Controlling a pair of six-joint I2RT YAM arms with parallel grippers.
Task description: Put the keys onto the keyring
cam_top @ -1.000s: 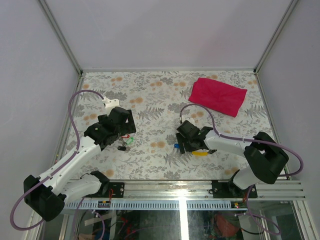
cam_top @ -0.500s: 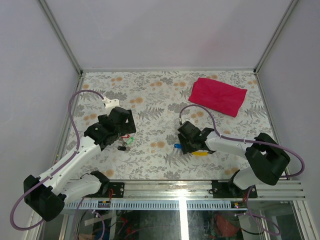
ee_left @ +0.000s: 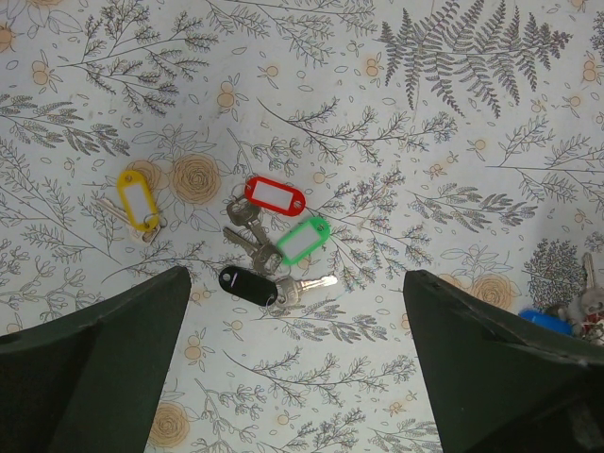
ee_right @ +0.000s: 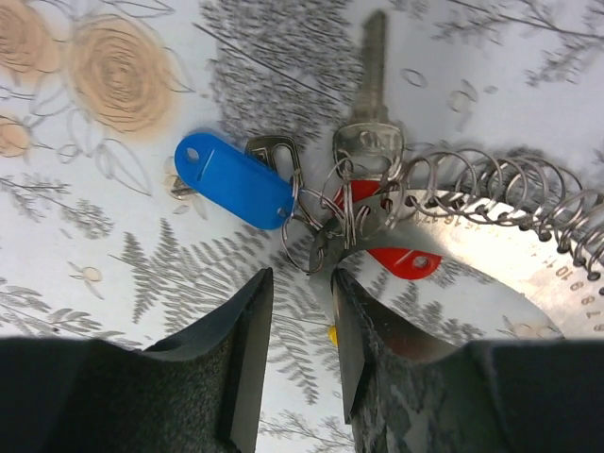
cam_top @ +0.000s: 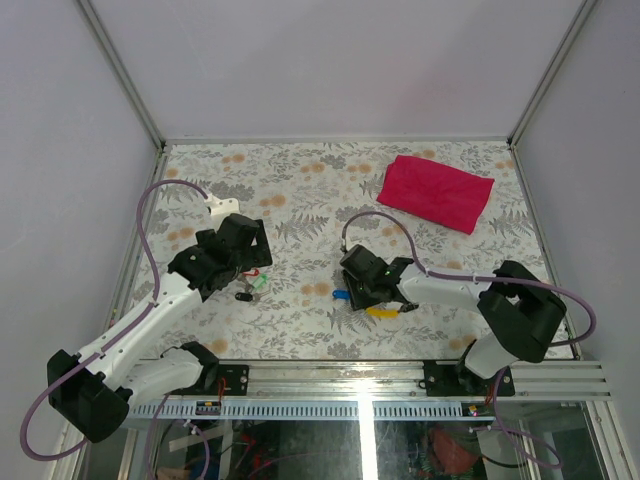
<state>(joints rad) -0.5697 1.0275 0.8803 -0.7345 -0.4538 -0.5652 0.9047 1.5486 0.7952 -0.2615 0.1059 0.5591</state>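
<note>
Bare tabletop (ee_left: 396,236) between keys (ee_left: 269,250) and keyring (ee_left: 545,321); red cloth (cam_top: 436,193) apparently well aside.

Tagged keys (ee_left: 300,240) clustered, flat; keyring (ee_right: 326,217) apart — bundled

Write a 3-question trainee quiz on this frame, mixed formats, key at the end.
1. True or false: the left tool is shut on a key.
2. Which tag lies beside the keyring, just past the right tool? A green, B blue, C black.
3. Name the three tag colours in the key cluster under the left tool.

Key:
1. False. Its jaws stand wide open above the loose keys.
2. B, the blue tag.
3. Red, green, black.
</note>
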